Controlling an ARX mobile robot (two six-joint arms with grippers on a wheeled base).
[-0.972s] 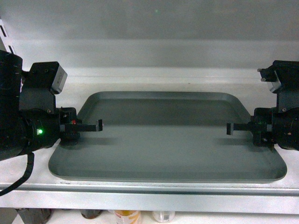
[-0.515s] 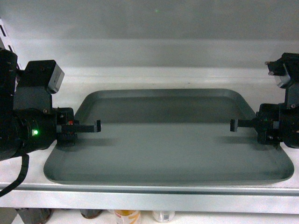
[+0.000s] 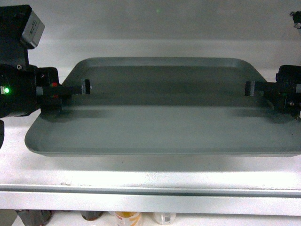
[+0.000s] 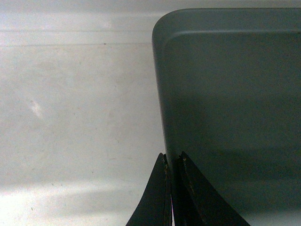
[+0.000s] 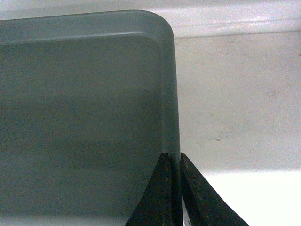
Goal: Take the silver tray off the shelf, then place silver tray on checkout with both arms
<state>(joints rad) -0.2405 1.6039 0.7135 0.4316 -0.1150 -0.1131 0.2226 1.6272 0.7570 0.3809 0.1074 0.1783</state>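
- Head view: the silver tray [image 3: 164, 117] spans nearly the whole width, above the white shelf [image 3: 150, 176], with its near edge casting a soft shadow on the board (whether it is lifted clear or touching at the back cannot be told from here).
- The left gripper [image 3: 85, 87] reaches in from the left edge of the tray, one thin finger lying over the tray floor; a green light glows on the left arm [image 3: 16, 92].
- The right gripper [image 3: 249, 88] mirrors it at the tray's right edge, its arm partly cut off by the frame.
- Left wrist view adds what the head view hides: the left gripper [image 4: 173, 160] has its two fingers closed down on the tray's left rim [image 4: 164, 117], one inside, one outside, only the rim between them.
- Right wrist view shows the same at the other side: the right gripper [image 5: 173, 157] pinches the right rim [image 5: 171, 94].
- Below the shelf lip, only the head view shows container tops [image 3: 128, 218] (too cropped to identify).
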